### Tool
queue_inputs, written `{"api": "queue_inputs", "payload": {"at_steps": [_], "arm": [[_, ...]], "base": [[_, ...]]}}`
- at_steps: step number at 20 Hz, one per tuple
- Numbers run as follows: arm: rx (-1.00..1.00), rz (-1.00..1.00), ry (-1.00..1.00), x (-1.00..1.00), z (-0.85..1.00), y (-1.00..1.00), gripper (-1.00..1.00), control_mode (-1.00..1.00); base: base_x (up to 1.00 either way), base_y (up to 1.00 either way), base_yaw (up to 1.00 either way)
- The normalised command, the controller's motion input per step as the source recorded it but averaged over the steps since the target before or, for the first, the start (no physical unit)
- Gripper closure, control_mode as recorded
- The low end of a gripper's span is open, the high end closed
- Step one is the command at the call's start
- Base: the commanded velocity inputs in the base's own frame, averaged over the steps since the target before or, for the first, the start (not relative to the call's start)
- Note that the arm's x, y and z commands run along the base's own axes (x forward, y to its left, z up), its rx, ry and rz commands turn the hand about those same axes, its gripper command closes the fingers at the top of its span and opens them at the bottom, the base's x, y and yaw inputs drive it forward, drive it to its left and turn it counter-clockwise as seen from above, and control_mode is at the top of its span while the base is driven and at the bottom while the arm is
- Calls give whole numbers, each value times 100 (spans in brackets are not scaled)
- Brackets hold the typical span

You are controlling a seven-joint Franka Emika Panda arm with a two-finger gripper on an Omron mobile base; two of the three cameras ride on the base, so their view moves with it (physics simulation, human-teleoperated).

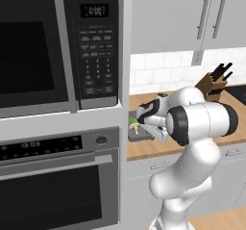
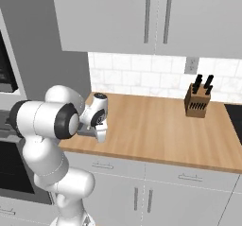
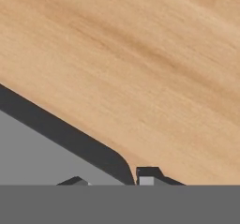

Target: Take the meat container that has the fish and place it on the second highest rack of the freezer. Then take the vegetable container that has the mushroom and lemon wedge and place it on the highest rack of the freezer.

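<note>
Jaws straddling vegetable container (image 3: 56, 148) rim, on counter (image 3: 140, 54)

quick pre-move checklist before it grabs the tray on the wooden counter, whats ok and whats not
1. Gripper at the dark grey flat tray: ok, the fingertips straddle its rounded corner rim in the hand view.
2. Grip closed on the rim: cannot tell, the fingers are mostly cut off.
3. Right container: ok as far as shown, a bright green wedge and a cream-tan mushroom lie in the tray in the left base view.
4. Tray resting flat on the light wooden counter: ok.
5. Path clear of the brown wooden knife block: ok, it stands far along the counter.
6. Freezer open and reachable: cannot tell.
</note>
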Motion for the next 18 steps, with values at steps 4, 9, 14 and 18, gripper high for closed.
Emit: {"api": "queue_inputs", "payload": {"at_steps": [4, 9, 14, 18], "arm": [[0, 0, -6, -30, 7, -1, 100, -100], [0, -16, -21, -55, 42, -9, 100, -100], [0, -12, -4, -75, 83, -17, 100, -100], [0, -3, 2, -75, 100, -12, 100, -100]], "base": [[0, 0, 0], [0, 0, 0], [0, 0, 0], [0, 0, 0]]}}
